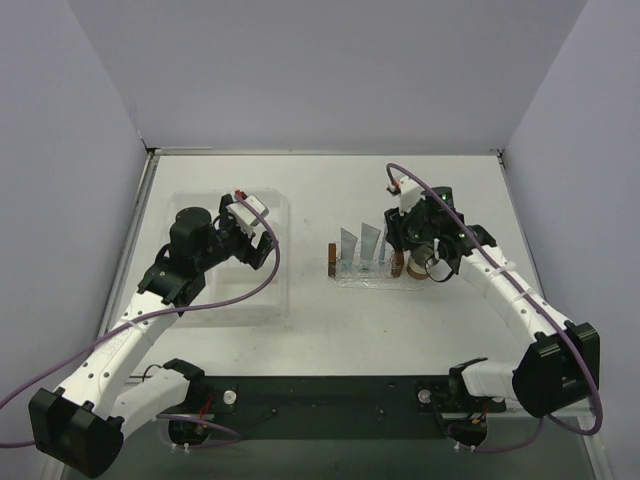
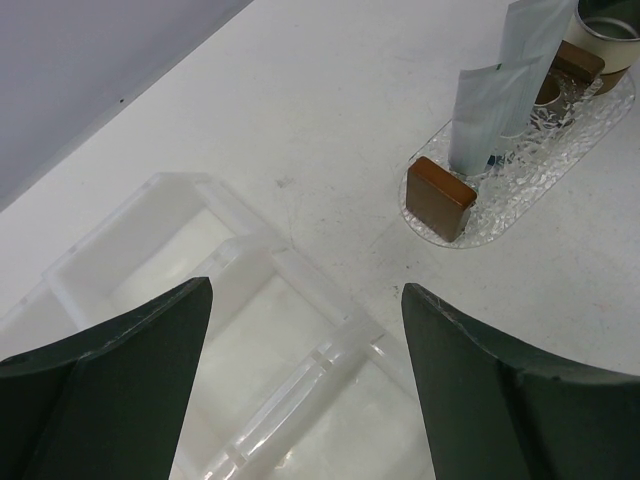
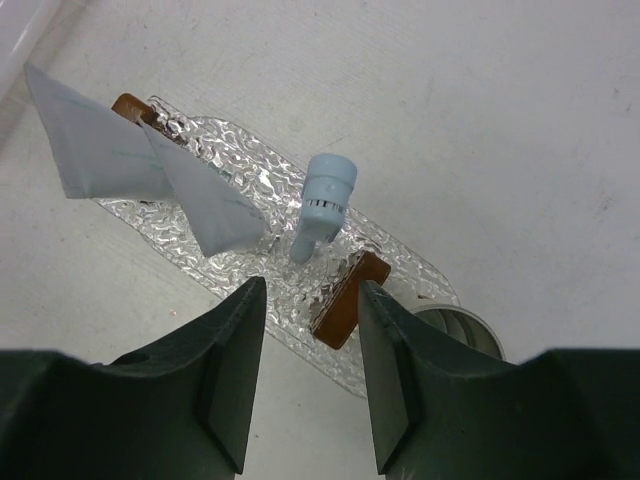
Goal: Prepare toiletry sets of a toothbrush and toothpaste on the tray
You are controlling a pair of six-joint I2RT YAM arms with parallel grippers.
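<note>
1. White table (image 1: pixel 330 190), matt and faintly speckled, fills the space we see. Plain pale grey walls (image 1: pixel 320 70) close it in on three sides.
2. We see the tray (image 3: pixel 250 170) lying flat on the table right of centre, its bumpy clear surface catching the light.
3. Two toothpaste tubes (image 3: pixel 85 140) stand on the tray with their crimped ends up, side by side.
4. The toothbrush (image 3: pixel 325 195) stands on end on the tray, between the tubes and a brown block (image 3: pixel 345 295).
5. A second brown block sits at the tray's far end, and a metal cup (image 3: pixel 455 325) is at the near end.
6. We find the right gripper (image 3: pixel 310 300) above the tray's near end. Its jaws are parted and clamp nothing.
7. The left gripper (image 2: pixel 305 295) hangs over a clear box (image 2: pixel 270 255) with compartments, well left of the tray. Its jaws are spread wide, with nothing between them.
</note>
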